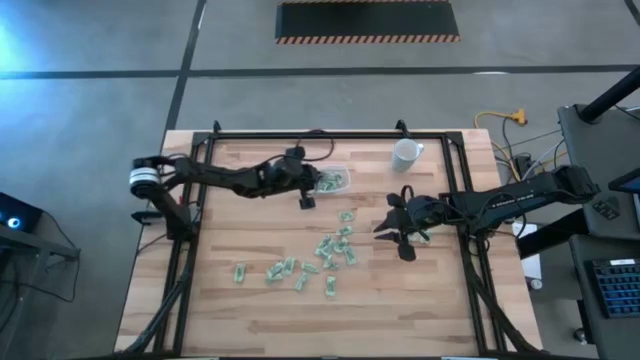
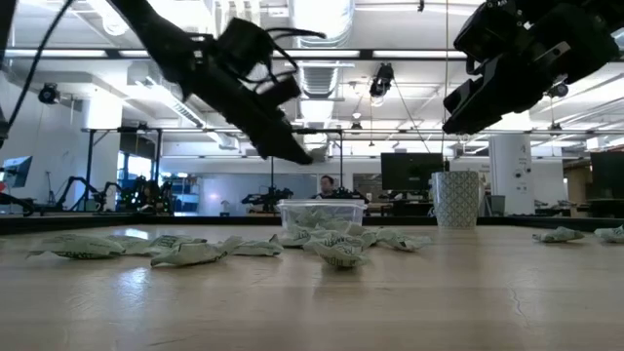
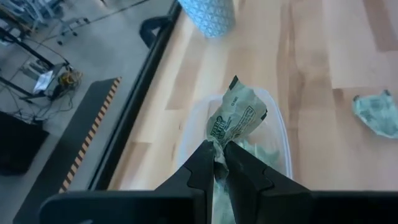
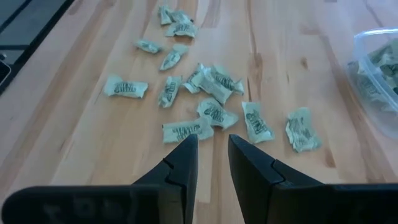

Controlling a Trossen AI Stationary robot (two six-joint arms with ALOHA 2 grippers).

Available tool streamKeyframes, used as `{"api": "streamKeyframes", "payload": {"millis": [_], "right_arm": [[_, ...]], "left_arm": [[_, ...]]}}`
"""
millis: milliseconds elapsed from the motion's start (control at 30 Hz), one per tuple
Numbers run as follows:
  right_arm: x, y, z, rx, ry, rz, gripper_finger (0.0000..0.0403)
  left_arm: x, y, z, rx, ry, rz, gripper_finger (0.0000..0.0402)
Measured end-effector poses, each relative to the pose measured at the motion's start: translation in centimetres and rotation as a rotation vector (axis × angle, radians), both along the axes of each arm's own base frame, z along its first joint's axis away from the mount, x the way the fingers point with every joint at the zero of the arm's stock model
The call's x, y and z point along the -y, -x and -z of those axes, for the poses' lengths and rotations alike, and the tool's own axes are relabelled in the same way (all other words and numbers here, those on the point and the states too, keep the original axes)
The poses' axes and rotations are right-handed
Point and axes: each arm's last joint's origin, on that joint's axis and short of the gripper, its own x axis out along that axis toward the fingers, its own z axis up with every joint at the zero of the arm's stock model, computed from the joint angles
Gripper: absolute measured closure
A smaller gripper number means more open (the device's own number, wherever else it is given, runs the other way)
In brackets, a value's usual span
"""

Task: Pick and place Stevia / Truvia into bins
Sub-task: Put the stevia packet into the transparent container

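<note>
Now the left gripper (image 3: 219,163) is clamping one packet (image 3: 236,118) above the clear container (image 3: 281,134) — the placing step, I judge. Next it needs only to open over the container; the right gripper (image 4: 212,151) is hovering empty, slightly parted — beside the loose packets (image 4: 214,93) at centre frame.

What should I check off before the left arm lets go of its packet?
1. Left gripper shut on a packet: ok.
2. Held packet over the clear container: ok in the left wrist view.
3. Container still has room: ok, a few packets inside, not full.
4. White cup apart from the container: ok.
5. Right gripper away from the container, beside the loose packets: ok, open and empty.
6. Height of the held packet above the container rim: cannot tell.
</note>
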Motion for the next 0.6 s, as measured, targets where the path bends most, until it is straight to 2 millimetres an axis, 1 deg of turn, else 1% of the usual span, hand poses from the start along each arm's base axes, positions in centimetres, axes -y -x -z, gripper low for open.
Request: {"api": "streamKeyframes", "payload": {"millis": [67, 167, 267, 333, 400, 467, 600], "right_arm": [[0.0, 0.0, 0.0, -0.004, -0.001, -0.003, 0.0321], [0.0, 0.1, 0.1, -0.015, -0.001, -0.002, 0.0321], [0.0, 0.1, 0.1, -0.013, 0.001, -0.003, 0.0321], [-0.1, 0.1, 0.1, -0.013, 0.004, -0.005, 0.0321], [-0.1, 0.1, 0.2, -0.015, 0.004, -0.006, 0.0321], [0.0, 0.1, 0.2, -0.016, 0.004, -0.005, 0.0321], [0.0, 0.2, 0.4, -0.027, 0.000, 0.000, 0.0321]], "left_arm": [[-0.3, -0.7, 0.4, -0.021, -0.002, 0.003, 0.0384], [-0.6, -1.8, 0.2, -0.038, -0.002, 0.002, 0.0384], [-0.9, -2.5, 0.5, -0.102, 0.014, 0.005, 0.0381], [-1.0, -2.8, 0.8, -0.161, 0.031, 0.004, 0.0370], [-1.2, -3.2, 1.0, -0.191, 0.041, 0.003, 0.0349], [-1.3, -3.3, 1.5, -0.225, 0.050, 0.003, 0.0320], [-1.3, -3.4, 1.5, -0.220, 0.053, -0.004, 0.0258]]}}
